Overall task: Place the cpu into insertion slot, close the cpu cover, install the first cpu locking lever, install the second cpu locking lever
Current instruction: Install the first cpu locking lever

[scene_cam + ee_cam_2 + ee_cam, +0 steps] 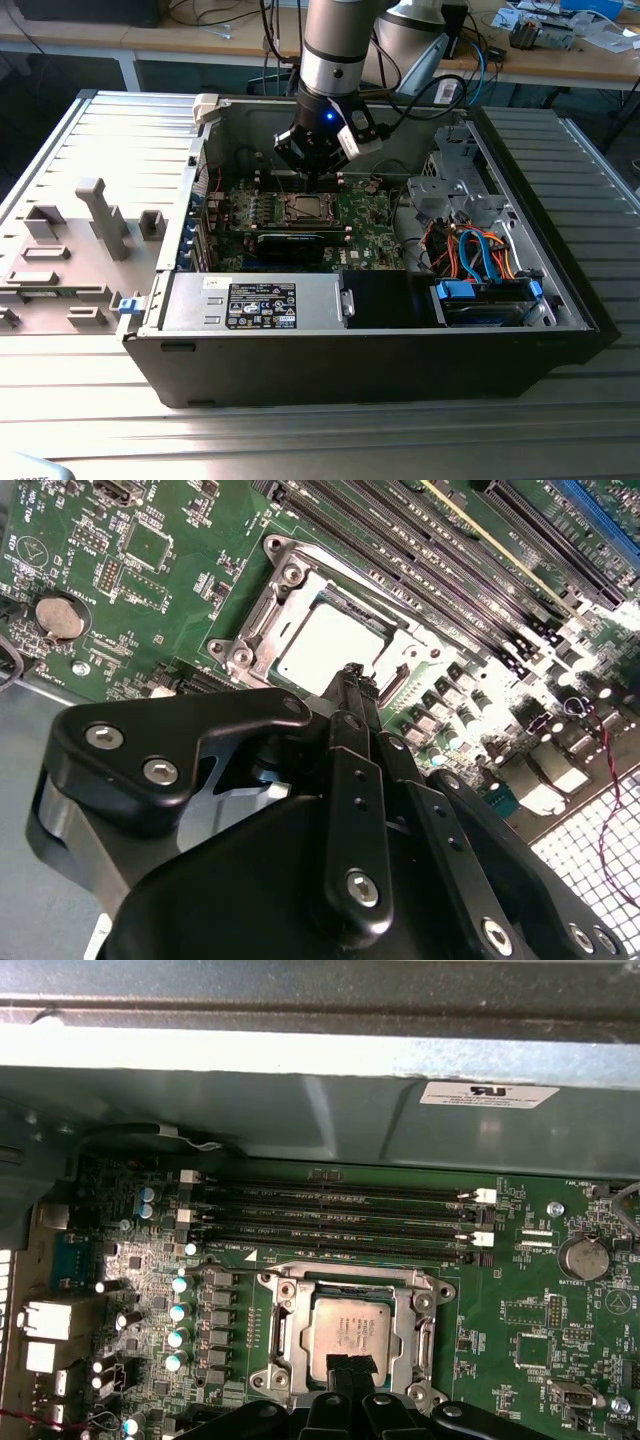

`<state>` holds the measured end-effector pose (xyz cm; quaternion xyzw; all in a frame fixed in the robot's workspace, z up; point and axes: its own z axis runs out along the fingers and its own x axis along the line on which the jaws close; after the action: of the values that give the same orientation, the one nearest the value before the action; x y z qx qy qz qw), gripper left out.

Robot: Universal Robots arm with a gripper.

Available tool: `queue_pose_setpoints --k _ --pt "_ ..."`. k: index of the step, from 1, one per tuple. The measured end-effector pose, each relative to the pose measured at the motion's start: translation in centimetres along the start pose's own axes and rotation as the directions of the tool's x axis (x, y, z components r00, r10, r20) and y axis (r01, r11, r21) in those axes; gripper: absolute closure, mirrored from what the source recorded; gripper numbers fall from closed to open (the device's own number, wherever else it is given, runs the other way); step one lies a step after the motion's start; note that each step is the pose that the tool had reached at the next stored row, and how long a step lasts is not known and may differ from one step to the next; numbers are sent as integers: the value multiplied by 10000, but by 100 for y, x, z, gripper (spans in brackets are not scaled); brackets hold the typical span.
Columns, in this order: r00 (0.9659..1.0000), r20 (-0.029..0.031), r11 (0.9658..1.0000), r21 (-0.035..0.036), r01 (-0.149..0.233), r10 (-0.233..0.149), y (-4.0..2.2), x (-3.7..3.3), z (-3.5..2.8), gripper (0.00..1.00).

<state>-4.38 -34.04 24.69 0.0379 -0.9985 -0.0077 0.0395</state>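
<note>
Silver cpu (349, 1332) flat in insertion slot (287, 1332) — cpu cover (352, 1279) closed.

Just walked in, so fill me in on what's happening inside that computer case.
A robot arm is reaching down into an open desktop case, working at the motherboard. The cpu already sits in the insertion slot, and the cpu cover lies down around it, the chip showing through its window. The gripper hangs right at the socket's edge, fingers drawn together with nothing between them.
</note>
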Motion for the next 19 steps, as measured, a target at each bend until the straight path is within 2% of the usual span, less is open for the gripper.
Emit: queue_pose_setpoints --k 19 --pt "9994 -6 9994 10 351 -351 0 0 0 89"
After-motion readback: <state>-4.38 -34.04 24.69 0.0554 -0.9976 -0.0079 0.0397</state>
